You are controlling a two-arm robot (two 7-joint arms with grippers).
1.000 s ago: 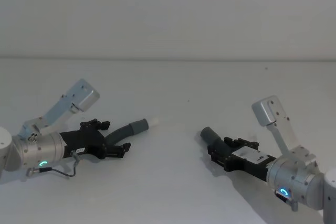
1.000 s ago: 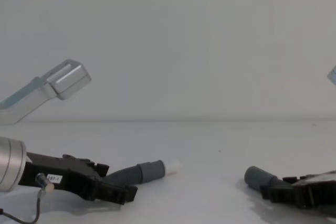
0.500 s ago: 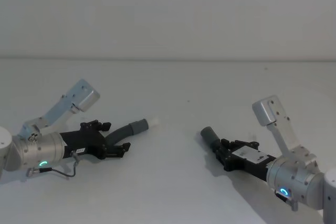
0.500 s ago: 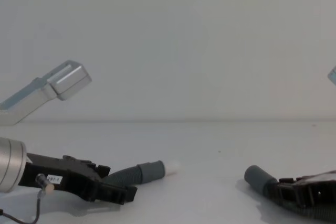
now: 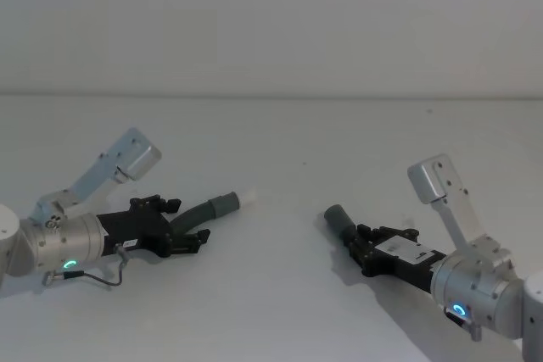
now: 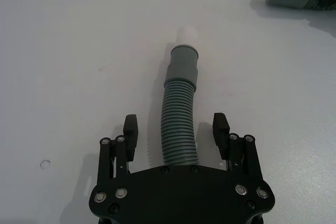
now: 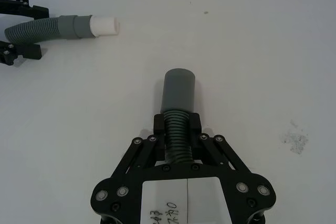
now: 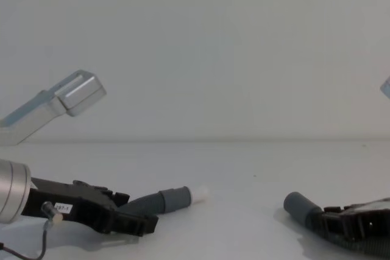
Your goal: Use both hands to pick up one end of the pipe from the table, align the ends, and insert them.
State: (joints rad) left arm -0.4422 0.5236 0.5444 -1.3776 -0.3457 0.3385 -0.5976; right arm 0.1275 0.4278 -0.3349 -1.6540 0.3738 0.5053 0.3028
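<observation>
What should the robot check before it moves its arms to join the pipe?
1. Right gripper shut on the pipe, just behind the plain cuff: ok.
2. Left gripper shut on the pipe: not ok; its fingers stand apart on either side.
3. Both ends lifted off the table: not ok; both look to rest on it.
4. White tip and plain cuff in line, facing each other: not ok; they lie apart and at an angle.
5. Rest of the pipe free of kinks: cannot tell.
</observation>
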